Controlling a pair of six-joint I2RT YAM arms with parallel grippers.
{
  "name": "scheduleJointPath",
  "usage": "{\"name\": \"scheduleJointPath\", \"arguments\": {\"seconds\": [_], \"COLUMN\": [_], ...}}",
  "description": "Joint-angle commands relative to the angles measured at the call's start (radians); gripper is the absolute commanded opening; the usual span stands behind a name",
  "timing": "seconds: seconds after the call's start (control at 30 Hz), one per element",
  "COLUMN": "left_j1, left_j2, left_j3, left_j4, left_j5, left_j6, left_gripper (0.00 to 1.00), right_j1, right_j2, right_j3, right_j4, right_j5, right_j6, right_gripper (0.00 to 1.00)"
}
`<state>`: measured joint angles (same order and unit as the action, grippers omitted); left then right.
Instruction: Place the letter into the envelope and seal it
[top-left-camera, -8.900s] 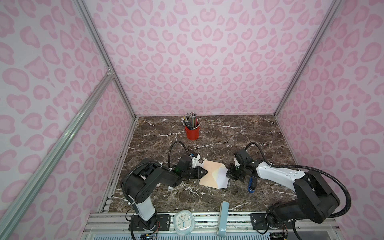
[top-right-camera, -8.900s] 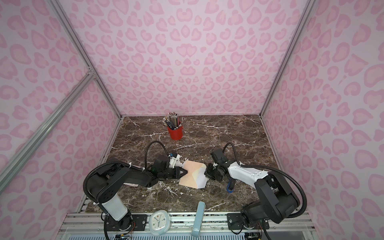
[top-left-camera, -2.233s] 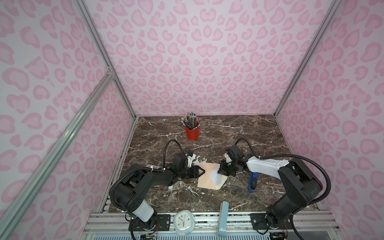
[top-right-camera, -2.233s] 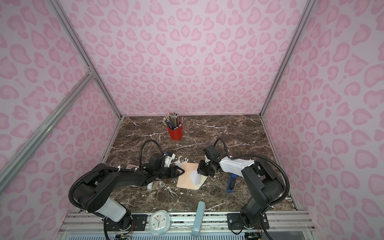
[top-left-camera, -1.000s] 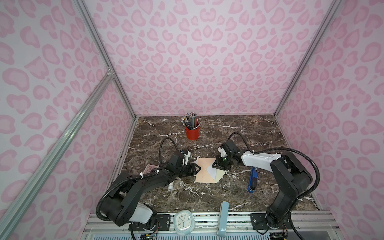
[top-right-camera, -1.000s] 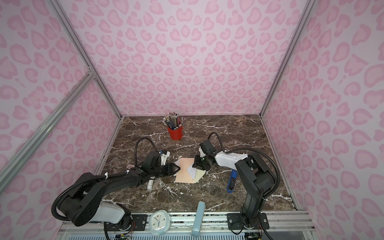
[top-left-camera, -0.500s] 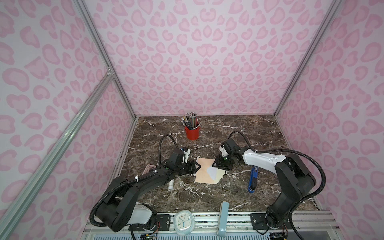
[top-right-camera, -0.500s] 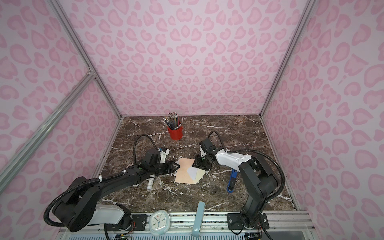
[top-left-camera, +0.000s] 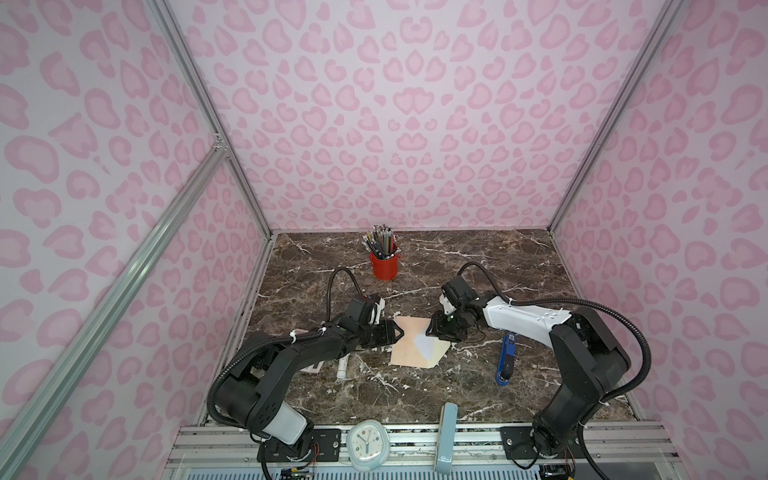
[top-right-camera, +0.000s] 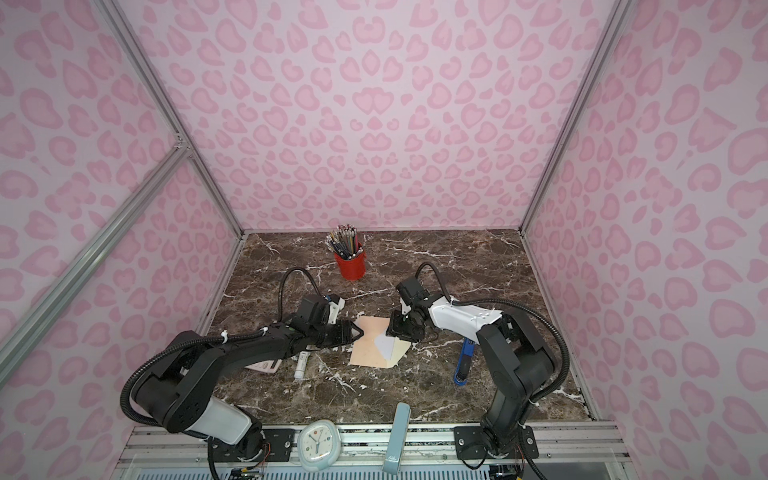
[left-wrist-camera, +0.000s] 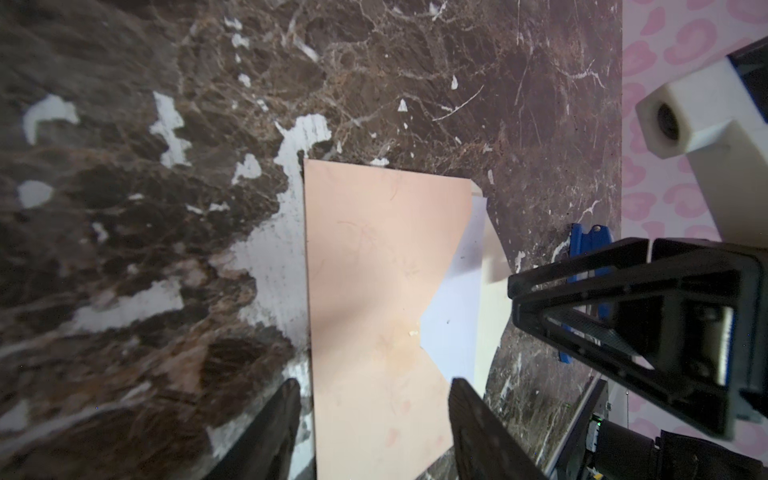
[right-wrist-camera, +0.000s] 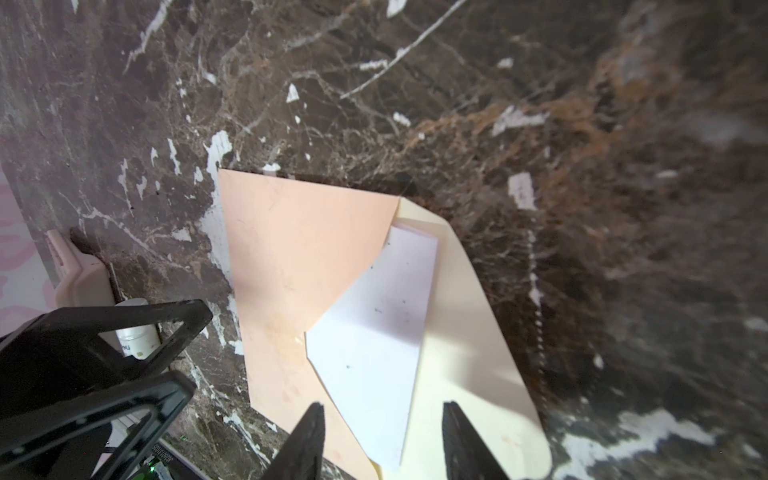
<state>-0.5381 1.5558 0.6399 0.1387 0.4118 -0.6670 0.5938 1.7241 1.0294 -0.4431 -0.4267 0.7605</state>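
Note:
The peach-pink envelope (top-left-camera: 409, 347) (top-right-camera: 368, 347) lies flat on the marble table in both top views. Its cream flap (right-wrist-camera: 469, 353) is folded open on the side toward the right arm. The white letter (right-wrist-camera: 374, 324) (left-wrist-camera: 453, 328) sits inside, showing through the V-shaped mouth (top-left-camera: 424, 344). My left gripper (top-left-camera: 399, 332) (left-wrist-camera: 374, 419) is open at the envelope's far left corner, its fingers either side of that end. My right gripper (top-left-camera: 432, 330) (right-wrist-camera: 382, 432) is open low over the letter and flap at the far right corner, holding nothing.
A red cup of pencils (top-left-camera: 383, 264) stands at the back. A blue tool (top-left-camera: 506, 357) lies right of the envelope. A white glue stick (top-left-camera: 343, 368) and a pink calculator (top-left-camera: 313, 368) lie under the left arm. A clock (top-left-camera: 367, 442) and a pale blue block (top-left-camera: 446, 432) sit on the front rail.
The right gripper has opened and let go of the white letter. The envelope, held up off the table several seconds ago, now lies flat. The left gripper's opening is wider.

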Motion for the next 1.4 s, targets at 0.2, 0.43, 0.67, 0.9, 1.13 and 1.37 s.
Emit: {"name": "scheduleJointPath", "arguments": {"seconds": [0.2,0.43,0.67,0.9,1.13,1.37], "left_j1": [0.016,0.02,0.02,0.02,0.02,0.02], "left_j2": [0.044,0.07,0.084,0.092,0.108,0.118], "left_j3": [0.007,0.013,0.01,0.0,-0.006,-0.006], "left_j4": [0.044,0.092,0.116,0.127,0.149,0.16], "left_j5": [0.015,0.037,0.062,0.066,0.078,0.086], "left_j6": [0.024,0.018,0.012,0.01,0.005,0.001], "left_gripper": [0.61,0.61,0.58,0.58,0.59,0.58], "right_j1": [0.007,0.019,0.027,0.032,0.039,0.05], "right_j2": [0.043,0.08,0.11,0.133,0.15,0.181], "right_j3": [0.036,0.065,0.096,0.113,0.145,0.184], "right_j4": [-0.04,-0.045,-0.061,-0.069,-0.07,-0.074], "right_j5": [0.031,0.026,0.021,0.02,0.006,-0.01], "right_j6": [0.012,0.013,0.01,0.01,0.007,0.006], "right_gripper": [0.51,0.51,0.51,0.52,0.52,0.53]}}
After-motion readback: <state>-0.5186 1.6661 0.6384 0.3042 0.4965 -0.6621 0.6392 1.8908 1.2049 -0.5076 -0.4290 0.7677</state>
